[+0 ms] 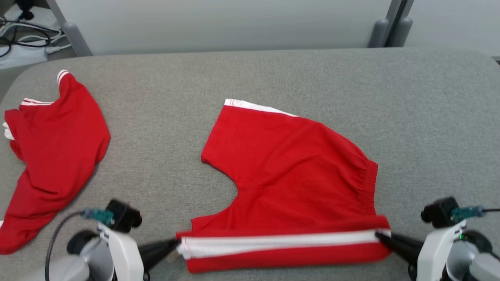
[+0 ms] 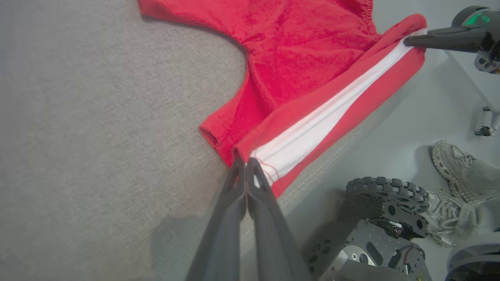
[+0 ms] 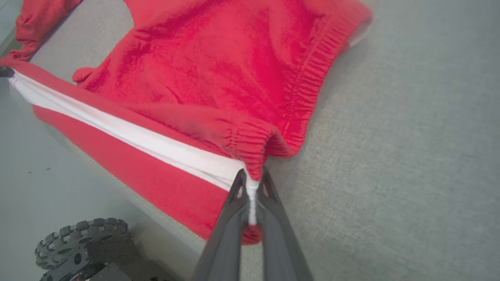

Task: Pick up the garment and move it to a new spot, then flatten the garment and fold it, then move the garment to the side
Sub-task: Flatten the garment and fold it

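Note:
The garment (image 1: pixel 289 168) is a pair of red shorts with a white side stripe, lying on the grey table (image 1: pixel 250 74). Its near edge, with the stripe, is lifted and stretched between both grippers over the table's front edge. My left gripper (image 1: pixel 176 244) is shut on the leg-hem end of the stripe (image 2: pixel 269 156), its fingers (image 2: pixel 234 183) pinching the cloth. My right gripper (image 1: pixel 378 235) is shut on the waistband end (image 3: pixel 250 156), white fabric caught between its fingers (image 3: pixel 238 191). The far leg lies flat toward the table's middle.
A second red garment (image 1: pixel 50 156) lies crumpled at the table's left edge. Below the table front the robot's wheeled base (image 2: pixel 383 218) and a person's shoes (image 2: pixel 457 164) stand on the floor. Cables (image 1: pixel 23 35) lie on the floor at far left.

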Tool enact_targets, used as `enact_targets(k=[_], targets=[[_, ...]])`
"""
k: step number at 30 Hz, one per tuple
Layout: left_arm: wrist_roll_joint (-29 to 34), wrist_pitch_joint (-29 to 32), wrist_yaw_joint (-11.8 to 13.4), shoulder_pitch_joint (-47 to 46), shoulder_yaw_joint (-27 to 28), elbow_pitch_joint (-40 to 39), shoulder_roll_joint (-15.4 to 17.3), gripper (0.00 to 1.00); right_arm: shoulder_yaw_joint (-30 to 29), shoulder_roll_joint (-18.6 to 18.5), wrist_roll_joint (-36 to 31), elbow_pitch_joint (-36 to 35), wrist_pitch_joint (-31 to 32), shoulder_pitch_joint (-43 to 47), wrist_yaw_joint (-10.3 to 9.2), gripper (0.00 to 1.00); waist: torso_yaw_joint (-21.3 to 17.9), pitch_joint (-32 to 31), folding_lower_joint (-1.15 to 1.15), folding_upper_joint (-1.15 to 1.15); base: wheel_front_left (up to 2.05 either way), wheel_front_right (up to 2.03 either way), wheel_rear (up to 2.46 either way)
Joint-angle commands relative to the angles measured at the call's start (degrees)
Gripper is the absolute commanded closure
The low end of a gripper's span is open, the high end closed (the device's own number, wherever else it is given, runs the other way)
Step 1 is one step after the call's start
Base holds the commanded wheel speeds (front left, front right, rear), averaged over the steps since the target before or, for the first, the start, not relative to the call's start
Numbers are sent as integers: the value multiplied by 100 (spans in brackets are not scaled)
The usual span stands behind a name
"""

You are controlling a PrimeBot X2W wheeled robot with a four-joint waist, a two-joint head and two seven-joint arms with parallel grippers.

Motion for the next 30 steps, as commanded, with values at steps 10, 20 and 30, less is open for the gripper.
enact_targets(k=[10,20,30], targets=[[553,82,-42,-2151,319,-98,202,100,-813,695,-1091,834,-1166,-778,-2,100,-324,738,0,0,0,0,0],[830,-257,-42,-3894,-71,677,49,100,-1750,1658,-2039,1485,-1585,-1243,-2,100,-771,1410,0,0,0,0,0],[954,-431,-42,-4603,-220,1357,-138,100,-2371,2284,-2625,1398,-1598,-1341,-2,100,-1067,1826,0,0,0,0,0]])
